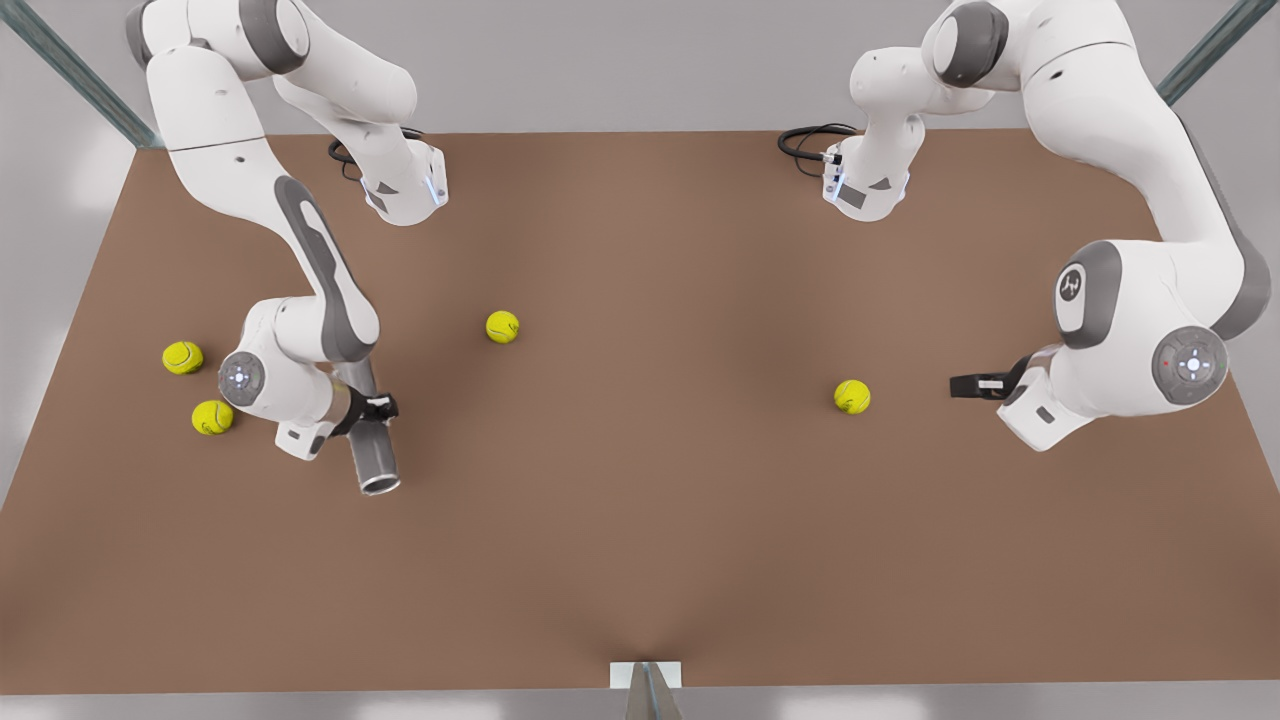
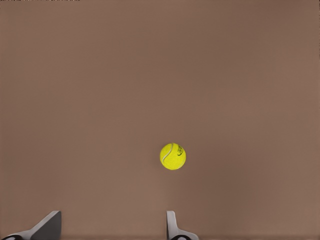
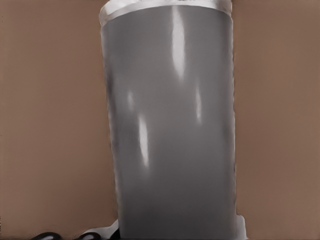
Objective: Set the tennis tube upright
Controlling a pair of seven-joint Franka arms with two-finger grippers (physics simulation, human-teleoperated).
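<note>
Grey and metallic, the slim cylindrical tennis tube [image 1: 372, 445] sits near the front view's left, its hollow rimmed end turned toward the camera. It is tilted rather than upright, and whether its far end touches the brown table [image 1: 660, 520] cannot be told, since the arm hides it. The right gripper [image 1: 372, 408] pinches the tube across its middle with dark fingers pressed against its sides; in the right wrist view the tube [image 3: 172, 125] rises from between the fingers with its pale rim at the far end and bare tabletop on either side.

Two small yellow-green tennis balls [image 1: 183, 357] [image 1: 212, 417] lie just beside that arm, toward the front view's left edge. A third ball [image 1: 502, 326] rests nearer the middle, well apart from the tube.

Over on the front view's right, the left gripper [image 1: 972, 385] waits above the table, pointing toward a fourth tennis ball [image 1: 852, 396] that lies near it without touching. In the left wrist view its fingers [image 2: 172, 226] are spread apart, with that ball [image 2: 173, 156] on the table beyond them.
</note>
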